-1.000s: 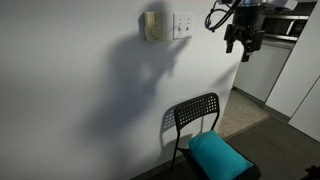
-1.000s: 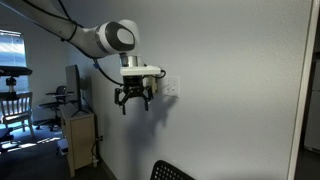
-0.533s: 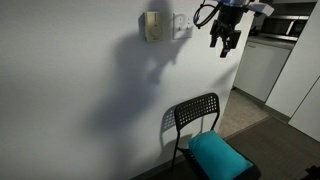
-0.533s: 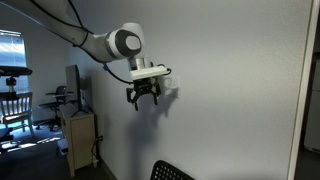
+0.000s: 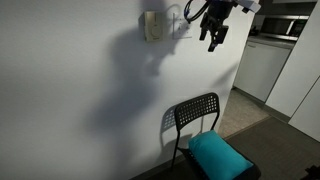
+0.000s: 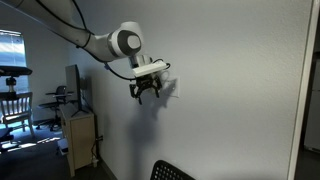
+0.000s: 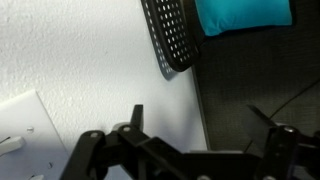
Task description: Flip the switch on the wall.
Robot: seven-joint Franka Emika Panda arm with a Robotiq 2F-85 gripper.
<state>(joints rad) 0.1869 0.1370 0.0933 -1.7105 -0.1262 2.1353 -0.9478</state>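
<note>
The switch (image 5: 178, 26) is a small white plate high on the white wall (image 5: 80, 90), just right of a beige box (image 5: 153, 25). My gripper (image 5: 213, 36) hangs just right of and slightly below the plate, close to the wall, fingers pointing down. In an exterior view the gripper (image 6: 148, 92) covers at most an edge of the plate. In the wrist view the plate's corner (image 7: 22, 135) shows at the lower left, to the side of my gripper (image 7: 196, 108). The two fingers stand apart with nothing between them.
A black mesh chair (image 5: 196, 116) with a teal cushion (image 5: 220, 156) stands against the wall below the gripper; it also shows in the wrist view (image 7: 172, 40). White cabinets (image 5: 265, 65) stand beyond. A desk with a monitor (image 6: 75, 90) stands farther along the wall.
The gripper has moved in toward the wall and the switch plate and slightly upward, and now sits right beside it. Its fingers stayed apart.
</note>
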